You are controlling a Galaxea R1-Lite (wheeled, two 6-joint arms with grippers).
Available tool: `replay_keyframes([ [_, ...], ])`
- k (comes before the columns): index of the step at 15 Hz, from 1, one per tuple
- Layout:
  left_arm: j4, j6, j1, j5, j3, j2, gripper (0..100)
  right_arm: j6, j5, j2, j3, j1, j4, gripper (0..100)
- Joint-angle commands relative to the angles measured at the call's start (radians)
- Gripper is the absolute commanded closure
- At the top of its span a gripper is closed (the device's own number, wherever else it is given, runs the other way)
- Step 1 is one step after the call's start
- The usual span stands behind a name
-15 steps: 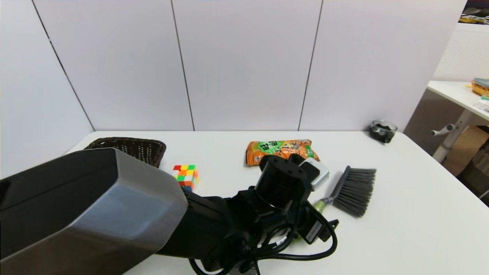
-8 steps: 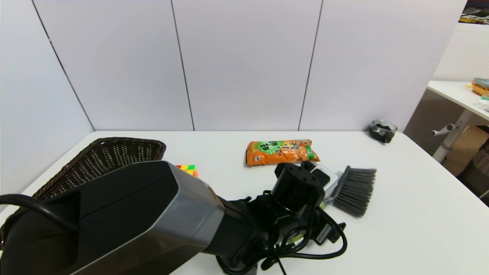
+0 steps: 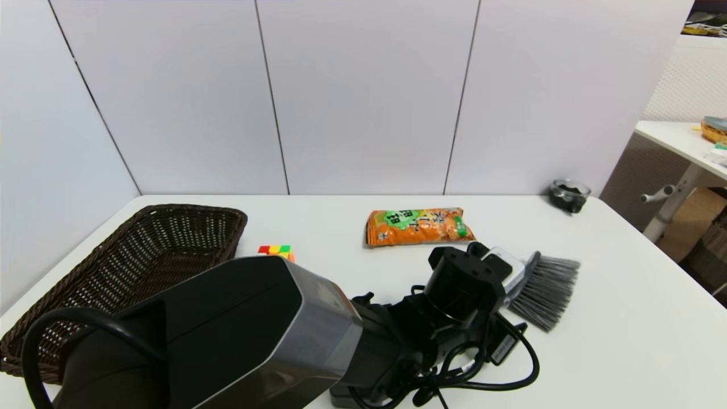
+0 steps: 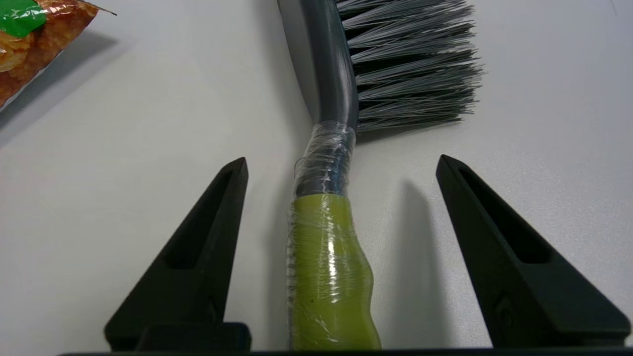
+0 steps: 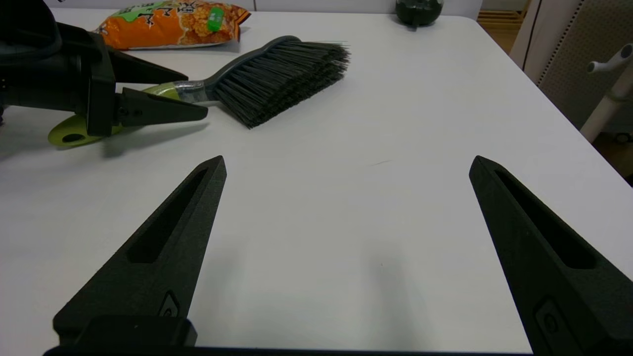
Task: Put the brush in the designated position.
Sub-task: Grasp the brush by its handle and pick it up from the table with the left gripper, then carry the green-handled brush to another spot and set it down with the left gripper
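Your left gripper [image 4: 341, 165] straddles the lime-green handle of the grey-bristled plastic hand brush [image 4: 329, 257], fingers wide apart, gripping nothing; brush on the white table [image 3: 613, 335], grasp and placement remain; right gripper [image 5: 346, 165] idle, spread, empty

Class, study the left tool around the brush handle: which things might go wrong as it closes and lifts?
1. The left tool is open astride the brush; the handle lies nearer one finger, so closing may push it sideways before gripping.
2. The lime handle is wrapped in glossy film and lumpy, so it might slip or twist.
3. The bristle head sits far from the grip point, so the brush may droop when lifted.
The right tool is open, apart over the table.
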Motion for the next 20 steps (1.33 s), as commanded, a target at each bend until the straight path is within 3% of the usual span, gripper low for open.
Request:
replay_keyframes([
  [1, 0.014, 0.004, 0.0, 0.0, -0.002, 0.011, 100, -0.001, 0.0, 0.001, 0.002, 0.0, 0.002, 0],
  [3, 0.07, 0.014, -0.001, -0.003, -0.002, 0.004, 100, -0.001, 0.0, 0.001, 0.002, 0.002, 0.0, 0],
  [7, 0.307, 0.057, 0.0, -0.005, -0.004, -0.039, 100, -0.001, 0.0, 0.001, 0.002, 0.0, 0.0, 0],
  [20, 0.297, 0.059, 0.011, 0.026, -0.229, -0.173, 100, 0.001, 0.0, 0.001, 0.002, 0.0, 0.0, 0],
])
